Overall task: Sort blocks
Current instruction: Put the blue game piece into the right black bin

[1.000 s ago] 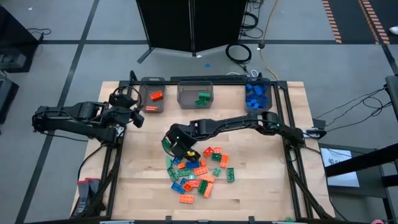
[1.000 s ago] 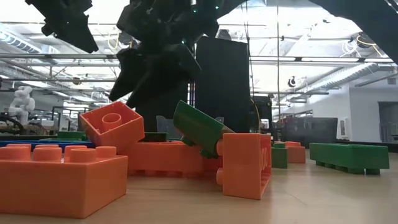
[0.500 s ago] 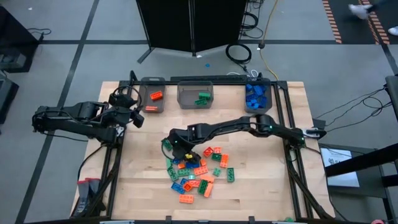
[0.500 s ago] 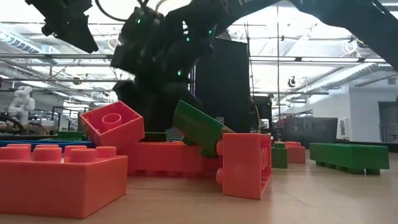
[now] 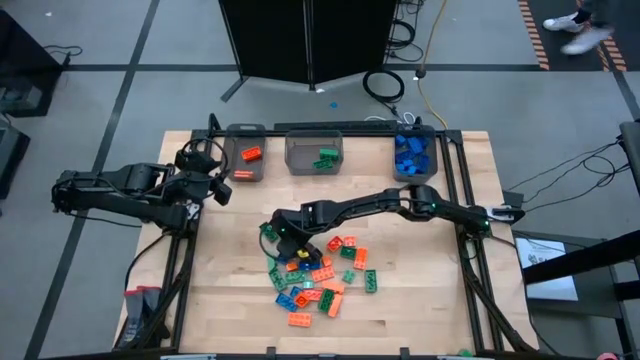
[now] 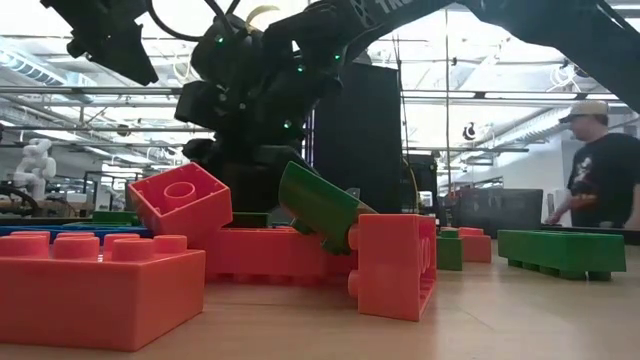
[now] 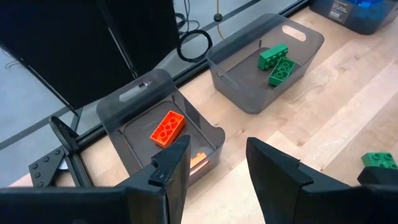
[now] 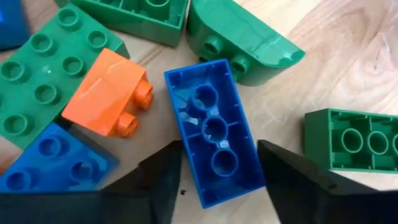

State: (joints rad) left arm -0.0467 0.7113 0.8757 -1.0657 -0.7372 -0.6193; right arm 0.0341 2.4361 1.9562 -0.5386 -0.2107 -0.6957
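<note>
A pile of orange, green and blue bricks (image 5: 315, 275) lies on the wooden table's middle. My right gripper (image 5: 285, 240) is down on the pile's far-left part, open. In the right wrist view its gripper (image 8: 217, 168) straddles a blue brick (image 8: 214, 140) lying studs-down, hollow side up, among green bricks (image 8: 43, 68) and an orange brick (image 8: 106, 93). The low view shows the right gripper (image 6: 250, 150) behind an orange brick (image 6: 180, 200). My left gripper (image 5: 215, 185) waits open at the table's left edge, nothing between its fingers (image 7: 217, 168). My right gripper comes from above, pointing down, with one finger (image 8: 165, 171) and the other finger (image 8: 289, 177) along the two long sides of the upturned blue brick's near half (image 8: 224, 168). The brick lies flat on the table. Whether the fingers touch it I cannot tell.
Three grey bins stand along the far edge: one with orange bricks (image 5: 245, 155), one with green bricks (image 5: 315, 152), one with blue bricks (image 5: 412, 155). A black frame (image 5: 455, 190) borders the table. A person (image 6: 600, 165) stands in the room beyond.
My right gripper has sunk onto the pile's far-left part, shifting slightly toward the table's near edge. The bricks in the low view have stayed put. A person has come into the room on the right.
</note>
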